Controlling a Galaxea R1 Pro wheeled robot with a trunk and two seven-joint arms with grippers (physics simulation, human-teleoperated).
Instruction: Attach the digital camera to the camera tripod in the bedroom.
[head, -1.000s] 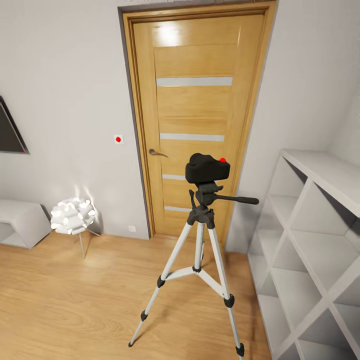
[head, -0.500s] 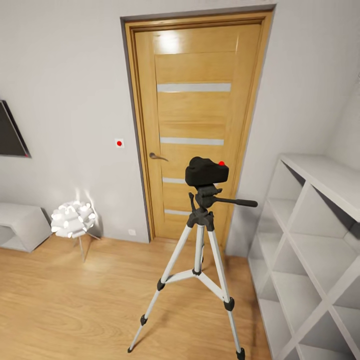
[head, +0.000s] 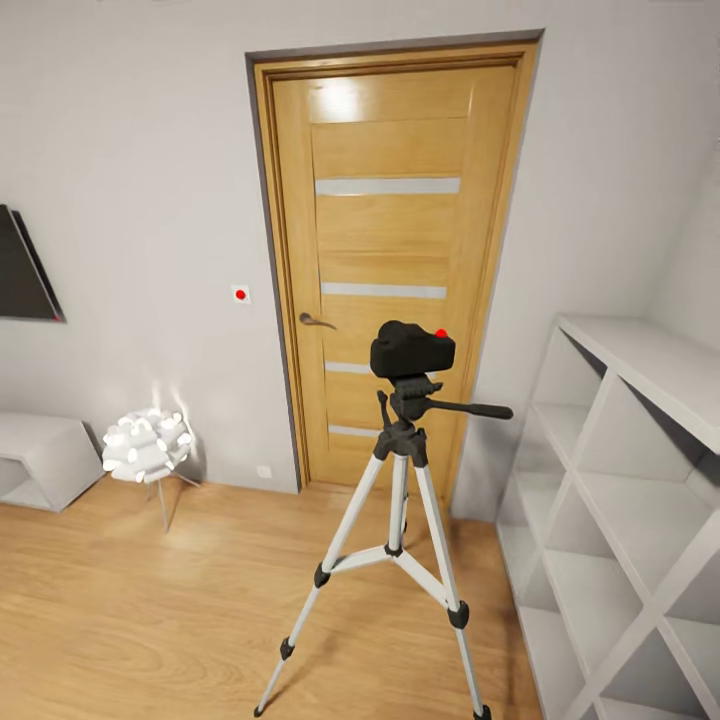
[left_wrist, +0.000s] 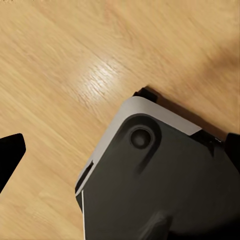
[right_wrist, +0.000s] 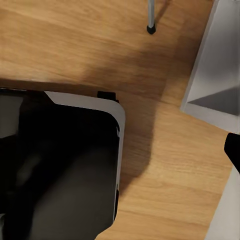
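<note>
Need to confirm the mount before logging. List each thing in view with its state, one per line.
digital camera: seated on the tripod head, upright
camera tripod: standing, legs spread on the floor
pan bar: sticking out sideways
door: closed
lamp: lit
shelf unit: compartments bare

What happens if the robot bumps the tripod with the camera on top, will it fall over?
Probably it wobbles. The camera tripod looks top-heavy with the chunky digital camera up high on thin legs. Its feet rest on smooth wood floor, so it may slide first. A hard push could tip it.
</note>
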